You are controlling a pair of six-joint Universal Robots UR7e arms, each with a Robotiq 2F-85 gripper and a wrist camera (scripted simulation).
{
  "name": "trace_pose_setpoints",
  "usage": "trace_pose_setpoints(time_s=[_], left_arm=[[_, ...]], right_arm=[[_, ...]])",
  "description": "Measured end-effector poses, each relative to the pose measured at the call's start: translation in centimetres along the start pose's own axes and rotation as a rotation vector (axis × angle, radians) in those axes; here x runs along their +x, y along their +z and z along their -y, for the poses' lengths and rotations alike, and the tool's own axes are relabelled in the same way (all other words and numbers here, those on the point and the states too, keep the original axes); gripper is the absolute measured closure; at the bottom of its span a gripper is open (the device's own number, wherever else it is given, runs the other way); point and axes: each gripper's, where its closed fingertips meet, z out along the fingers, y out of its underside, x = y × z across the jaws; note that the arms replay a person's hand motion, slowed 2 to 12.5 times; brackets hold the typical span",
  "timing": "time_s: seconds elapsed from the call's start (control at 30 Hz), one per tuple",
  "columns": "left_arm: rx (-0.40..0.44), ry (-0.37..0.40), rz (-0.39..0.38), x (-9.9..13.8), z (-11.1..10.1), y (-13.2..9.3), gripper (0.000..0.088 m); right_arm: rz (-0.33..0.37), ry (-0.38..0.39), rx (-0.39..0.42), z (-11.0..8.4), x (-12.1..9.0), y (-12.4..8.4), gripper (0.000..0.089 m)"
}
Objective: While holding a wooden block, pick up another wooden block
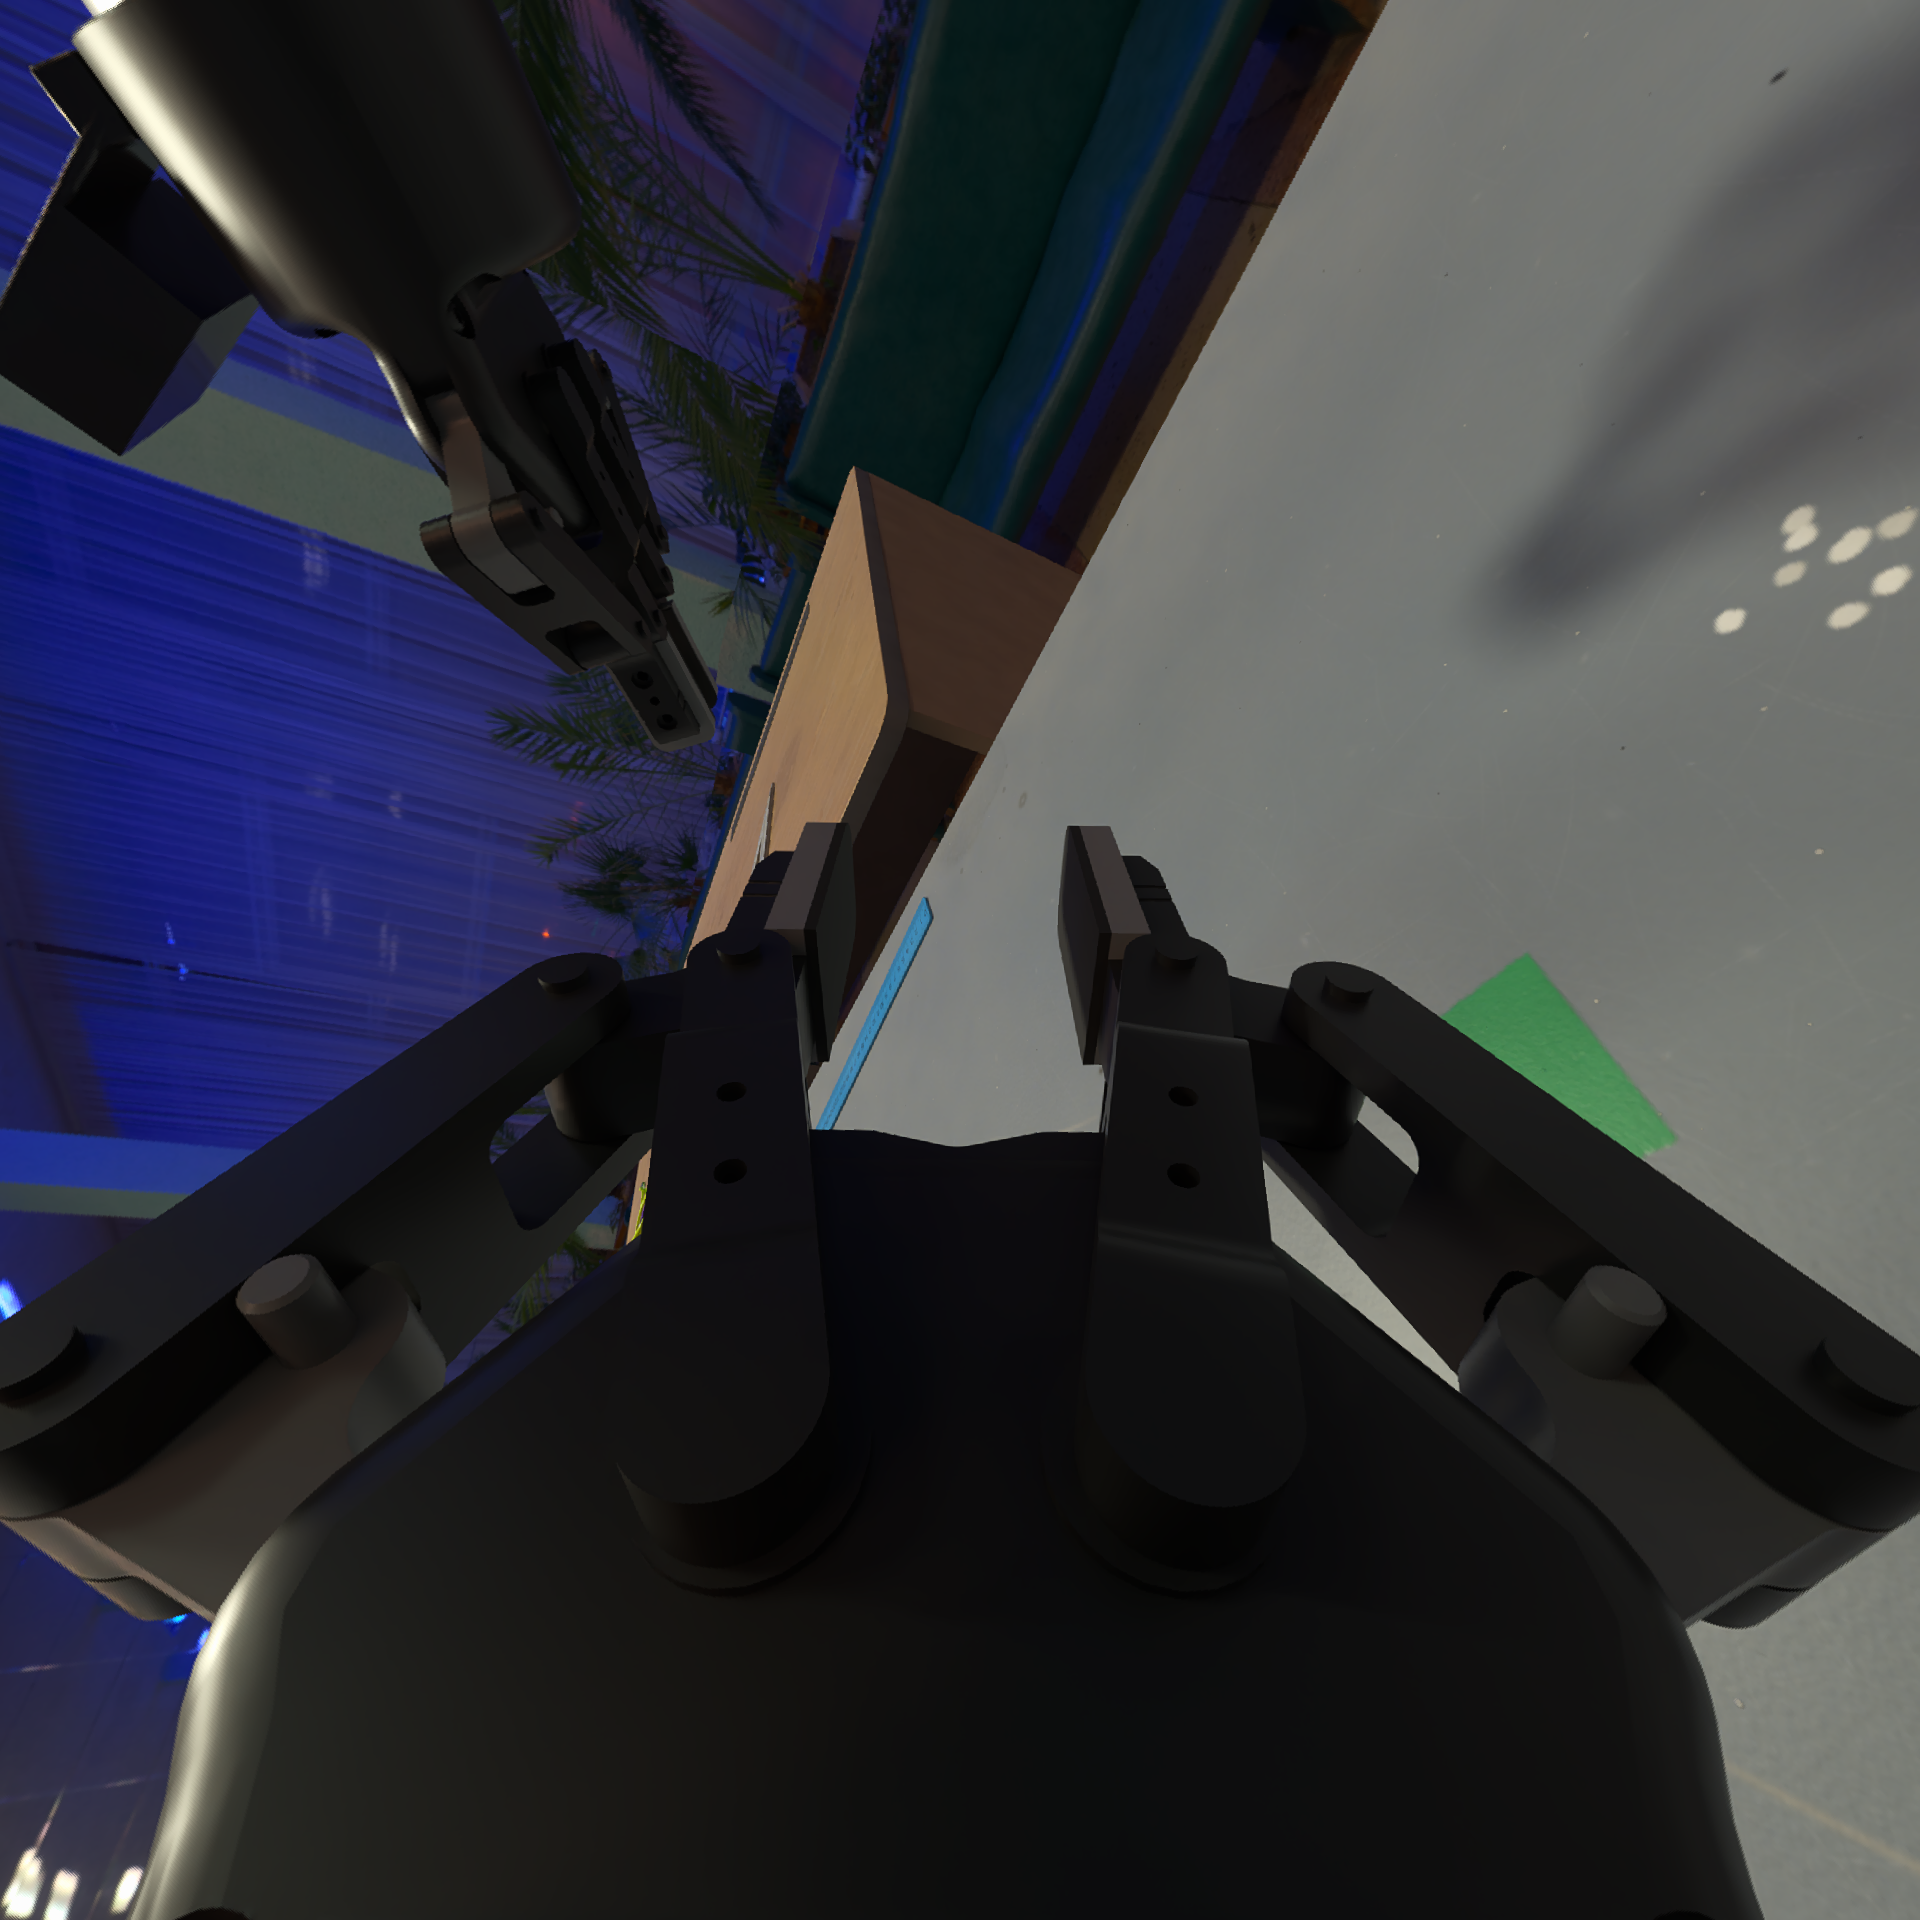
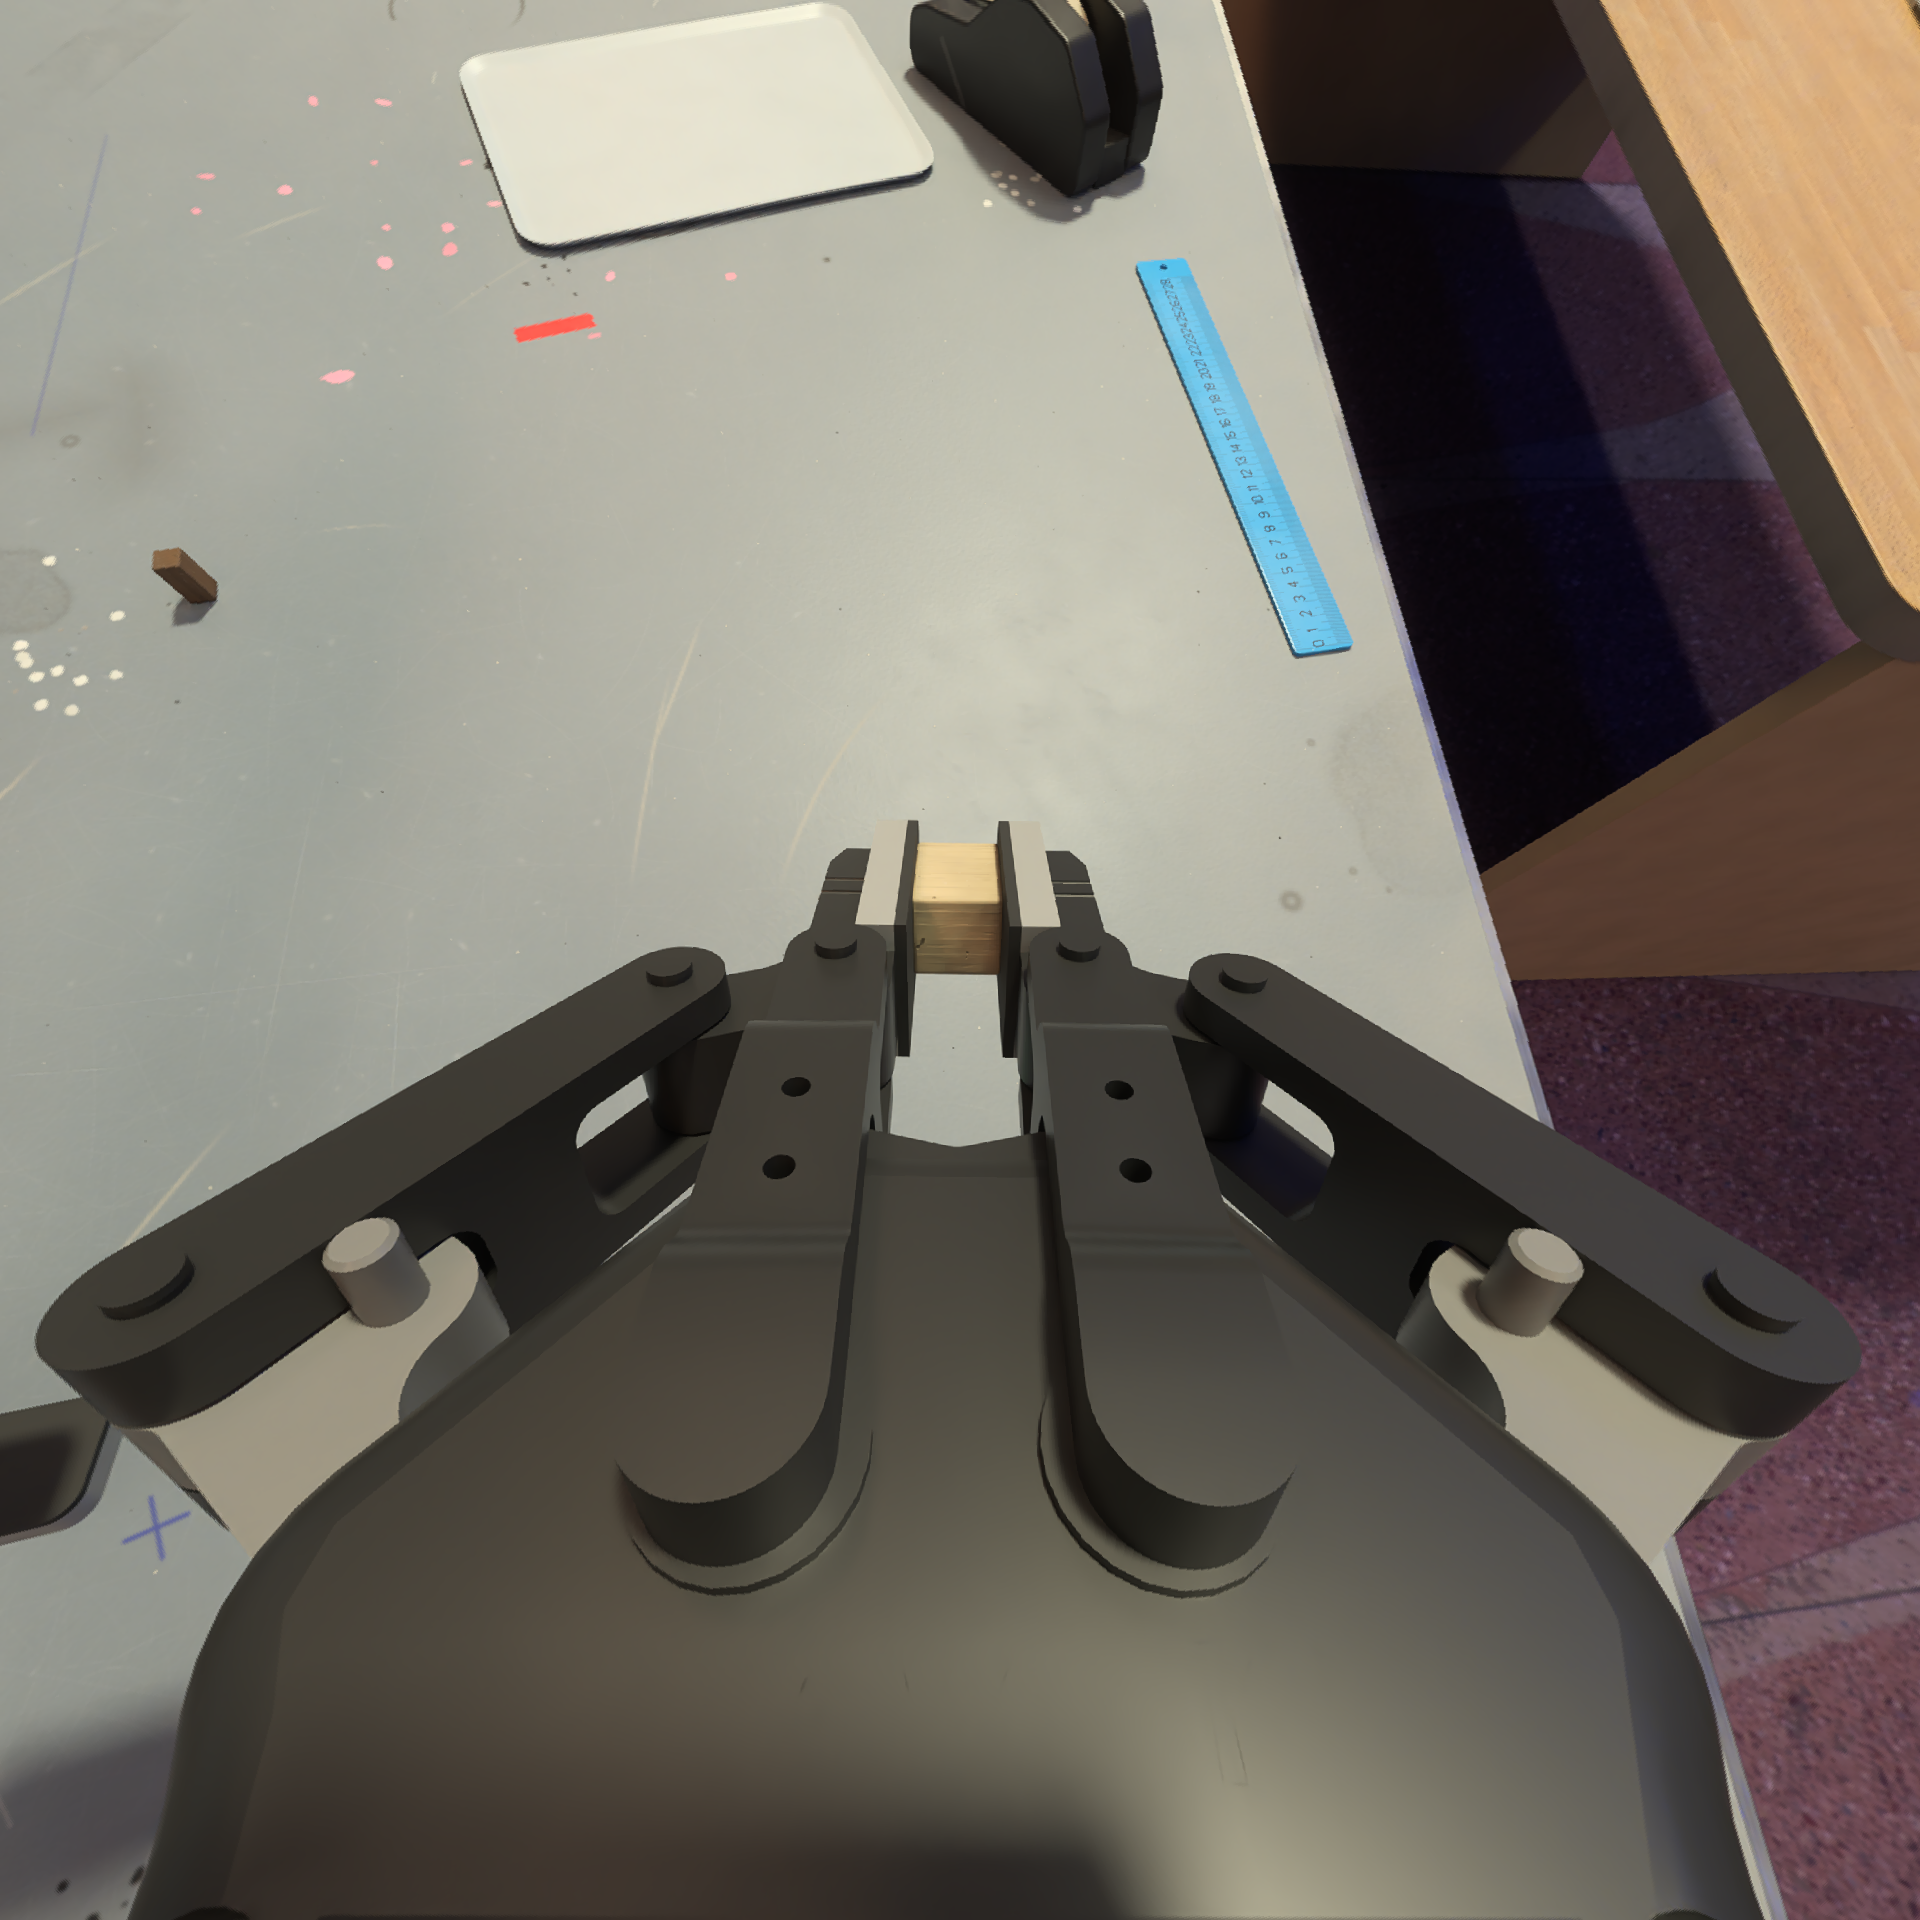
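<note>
On the left I see my left gripper (image 1: 956,935) with its fingers apart and nothing between them, tilted over the grey counter (image 1: 1455,727); no block shows in that view. In the right wrist view, the dark block (image 2: 185,575) lies far out at ten o'clock from my right gripper (image 2: 957,904), its long axis running ten-to-four. The white tray (image 2: 694,123) at twelve o'clock holds nothing. The right fingers are clamped on the pale block (image 2: 956,906). I judge the empty left arm should take the dark block, though I cannot tell which arm is nearer.
</note>
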Motion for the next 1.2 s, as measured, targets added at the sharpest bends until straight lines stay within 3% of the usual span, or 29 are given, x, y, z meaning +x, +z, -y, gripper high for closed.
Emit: trace_pose_setpoints(time_s=[0.7, 1.2], left_arm=[[0.010, -0.067, 0.028, -2.2, -0.1, -3.0, 0.0504], [-0.064, -0.143, 0.081, -6.4, -3.2, -5.7, 0.0509]], right_arm=[[0.000, 0.000, 0.000, 0.0, 0.0, 0.0, 0.0760], [0.000, -0.001, 0.000, 0.0, 0.0, 0.0, 0.0760]])
